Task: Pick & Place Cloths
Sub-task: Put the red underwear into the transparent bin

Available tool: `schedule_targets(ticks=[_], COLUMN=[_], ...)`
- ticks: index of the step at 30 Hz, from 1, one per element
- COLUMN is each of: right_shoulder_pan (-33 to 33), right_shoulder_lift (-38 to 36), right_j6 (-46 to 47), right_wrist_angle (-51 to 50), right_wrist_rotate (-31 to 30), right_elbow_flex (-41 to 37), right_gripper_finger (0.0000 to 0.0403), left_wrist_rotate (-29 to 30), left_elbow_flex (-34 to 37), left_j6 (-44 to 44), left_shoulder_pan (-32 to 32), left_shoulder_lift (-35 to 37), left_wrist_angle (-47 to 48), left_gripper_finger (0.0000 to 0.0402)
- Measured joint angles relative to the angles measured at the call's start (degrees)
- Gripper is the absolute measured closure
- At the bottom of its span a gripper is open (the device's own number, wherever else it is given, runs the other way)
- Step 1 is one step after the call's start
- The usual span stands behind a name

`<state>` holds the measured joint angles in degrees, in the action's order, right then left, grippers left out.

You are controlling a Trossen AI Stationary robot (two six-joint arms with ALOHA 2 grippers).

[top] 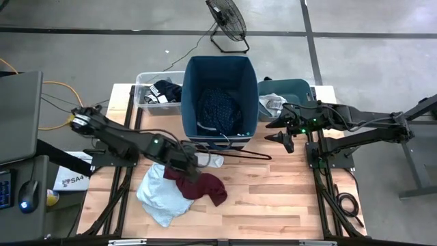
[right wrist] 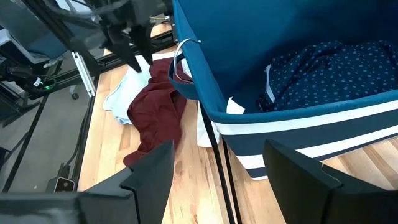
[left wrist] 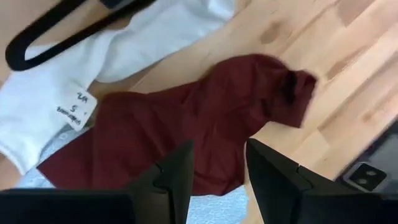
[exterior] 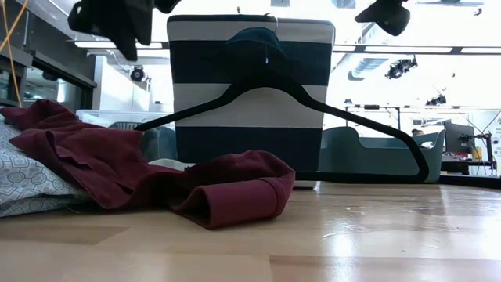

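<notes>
A maroon cloth (top: 198,183) lies crumpled on the wooden table, partly over a pale blue-grey cloth (top: 160,195) and next to a white cloth (left wrist: 93,62). My left gripper (left wrist: 219,149) hangs open above the maroon cloth (left wrist: 186,118), clear of it, with nothing between its fingers. A navy white-dotted cloth (right wrist: 329,68) lies inside the tall blue bin (top: 218,65). My right gripper (top: 281,137) waits open in the air beside the bin's right side.
A thin black hanger (exterior: 297,86) hooks over the blue bin's near rim and leans down onto the table. A clear tub (top: 147,82) at the back left holds a black garment (top: 164,92). A teal tub (top: 297,89) stands behind the right arm.
</notes>
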<state>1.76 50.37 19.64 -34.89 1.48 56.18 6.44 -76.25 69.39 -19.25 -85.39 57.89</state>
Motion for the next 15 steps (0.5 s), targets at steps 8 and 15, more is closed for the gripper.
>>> schedule_targets(ticks=[8,15], right_shoulder_pan=[0.0,0.0], right_shoulder_lift=[0.0,0.0], right_j6=[0.0,0.0], right_wrist_angle=[0.0,0.0], right_wrist_rotate=[0.0,0.0], right_elbow_flex=[0.0,0.0], right_gripper_finger=[0.0166,0.0166], left_wrist_rotate=[-4.2,-6.0], left_elbow_flex=[0.0,0.0], left_j6=[-2.7,-4.6], left_shoulder_pan=[0.0,0.1], left_shoulder_lift=[-4.7,-7.8], left_wrist_angle=[0.1,0.2], left_gripper_finger=[0.0255,0.0199])
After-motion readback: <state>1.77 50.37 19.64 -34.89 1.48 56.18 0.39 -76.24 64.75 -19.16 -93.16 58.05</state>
